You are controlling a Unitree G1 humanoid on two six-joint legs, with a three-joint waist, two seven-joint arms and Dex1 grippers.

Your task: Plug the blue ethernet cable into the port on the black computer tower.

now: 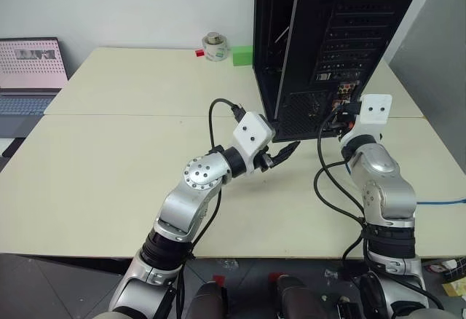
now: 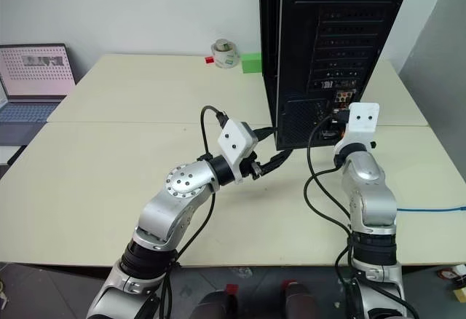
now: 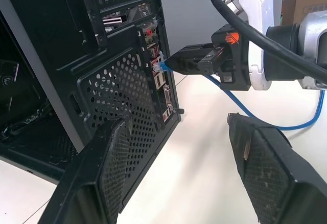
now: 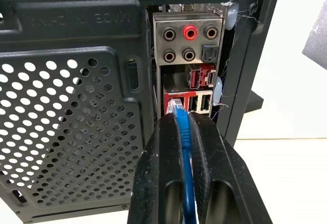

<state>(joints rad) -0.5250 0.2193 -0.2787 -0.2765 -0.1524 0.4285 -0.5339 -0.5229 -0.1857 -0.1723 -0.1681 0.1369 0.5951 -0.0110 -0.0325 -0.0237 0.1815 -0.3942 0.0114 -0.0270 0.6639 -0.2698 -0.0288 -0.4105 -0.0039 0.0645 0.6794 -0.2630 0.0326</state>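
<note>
Cable (image 4: 182,127) — between right tool (image 4: 181,119) fingers

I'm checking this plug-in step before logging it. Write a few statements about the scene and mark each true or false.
1. The right tool is shut on the thin bright-blue ethernet cable. True.
2. The cable's clear plug sits at the rear connector panel of the tall black metal computer tower. True.
3. The left tool grips the cable. False: it is open and holds nothing.
4. A grey laptop lies at the table's far left. True.
5. The plug is pushed into a round red audio jack. False: it sits lower, by the squarish sockets.
</note>
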